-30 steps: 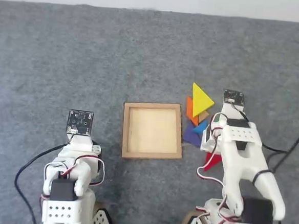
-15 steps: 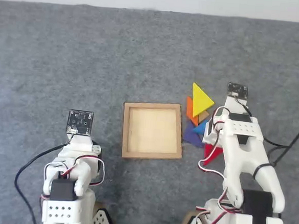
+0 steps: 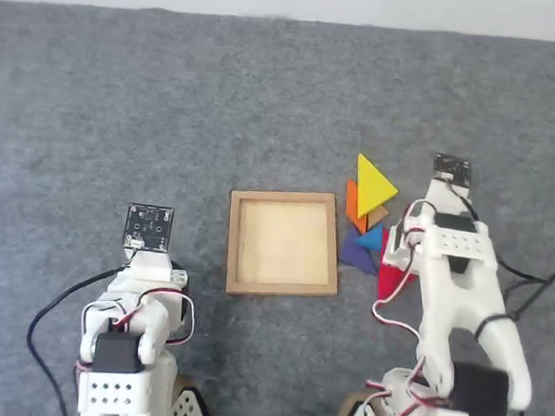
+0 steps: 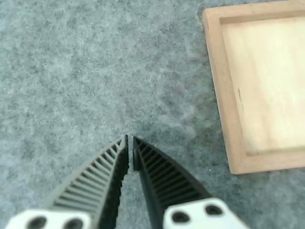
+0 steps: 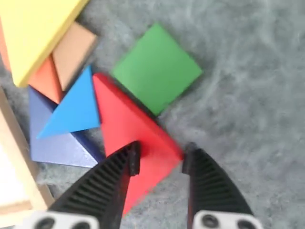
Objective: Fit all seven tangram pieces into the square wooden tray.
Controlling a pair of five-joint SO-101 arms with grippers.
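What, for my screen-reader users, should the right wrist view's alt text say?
The right arm's open claw hangs over a corner of a flat red wooden triangle on grey carpet. Beside it lie a green square, a blue triangle and a yellow triangle, near the square wooden tray.

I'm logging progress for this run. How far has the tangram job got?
Done: nothing; the wooden tray is empty. In hand: the right gripper, open, straddles an edge of the red triangle. Remaining: all seven pieces lie on the carpet beside the tray, among them the green square and yellow triangle. The left gripper is shut, holding nothing.
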